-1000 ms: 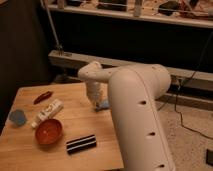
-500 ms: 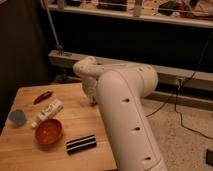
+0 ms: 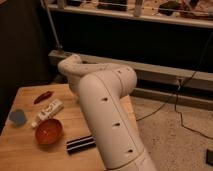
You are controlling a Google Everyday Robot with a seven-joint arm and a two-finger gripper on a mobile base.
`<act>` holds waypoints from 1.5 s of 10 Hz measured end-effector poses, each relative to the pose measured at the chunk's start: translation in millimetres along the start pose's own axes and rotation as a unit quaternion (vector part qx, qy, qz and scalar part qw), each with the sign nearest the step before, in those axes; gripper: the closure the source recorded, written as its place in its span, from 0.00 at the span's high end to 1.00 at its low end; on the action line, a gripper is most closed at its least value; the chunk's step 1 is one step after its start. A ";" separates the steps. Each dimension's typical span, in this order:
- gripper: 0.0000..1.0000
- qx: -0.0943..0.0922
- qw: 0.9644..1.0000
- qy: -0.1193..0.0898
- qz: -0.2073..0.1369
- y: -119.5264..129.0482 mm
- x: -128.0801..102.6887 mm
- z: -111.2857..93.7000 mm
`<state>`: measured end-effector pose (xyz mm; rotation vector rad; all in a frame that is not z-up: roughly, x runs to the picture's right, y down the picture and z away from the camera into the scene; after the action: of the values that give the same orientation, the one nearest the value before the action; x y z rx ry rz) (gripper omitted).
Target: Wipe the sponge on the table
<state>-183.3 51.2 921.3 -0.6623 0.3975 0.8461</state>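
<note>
- The hand is out of sight behind the robot's thick white arm (image 3: 107, 117). I cannot tell whether it is wide, narrow or holding anything.
- The arm folds over the back right part of the worktop (image 3: 20, 155), up and to the right of the orange bowl (image 3: 49, 131). Its rounded elbow joint sits well above the bowl.
- A light-blue object sits near the worktop's left edge. It is to the upper left of the bowl, apart from it and untouched by the arm.
- 1 white bottle (image 3: 47, 112) lies on its side just behind the bowl, between the bowl and the arm.
- 1 small red object (image 3: 42, 96) lies farther back than the bottle, behind the bowl.
- 1 black-and-white striped block (image 3: 81, 143) lies flat to the right of the bowl, close to the arm's lower link.
- Dark cables (image 3: 185, 112) trail over the speckled floor, far right of the bowl, beyond the worktop.
</note>
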 end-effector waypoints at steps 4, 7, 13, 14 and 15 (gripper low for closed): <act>0.00 -0.017 0.998 0.011 -0.051 53.9 11.6 -0.7; 0.00 -0.044 0.995 0.026 -0.080 90.0 50.2 10.0; 0.00 -0.050 0.996 0.062 -0.039 66.5 155.0 13.4; 0.00 -0.051 0.996 0.065 -0.025 57.8 166.3 14.6; 0.00 -0.052 0.996 0.066 -0.011 48.8 174.4 16.2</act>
<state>-114.6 182.6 816.0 -0.8210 0.4668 0.8083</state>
